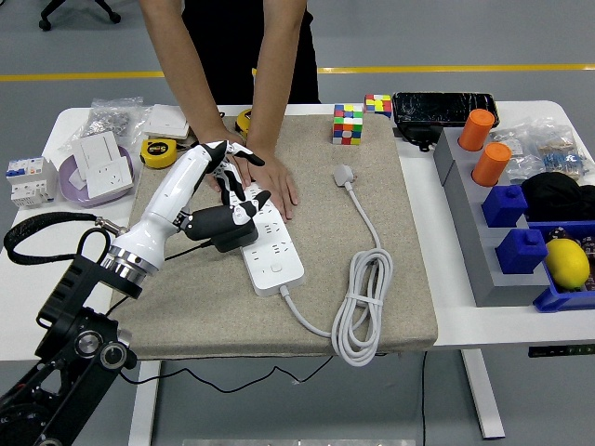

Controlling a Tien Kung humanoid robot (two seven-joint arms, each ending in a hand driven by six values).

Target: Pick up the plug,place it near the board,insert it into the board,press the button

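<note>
The left hand (228, 181) hangs above the upper end of the white power strip (270, 243), its fingers (244, 156) spread apart and holding nothing. The black plug (226, 229) sits in the strip's left edge, at about 6 o'clock from that hand. The strip lies on a beige mat (390, 214) covering the white tabletop (56, 251). A person's two hands (270, 177) press flat on the strip's far end, at 12 o'clock. The strip's coiled white cord (363, 302) lies at 4 o'clock from it. The right hand is out of view.
</note>
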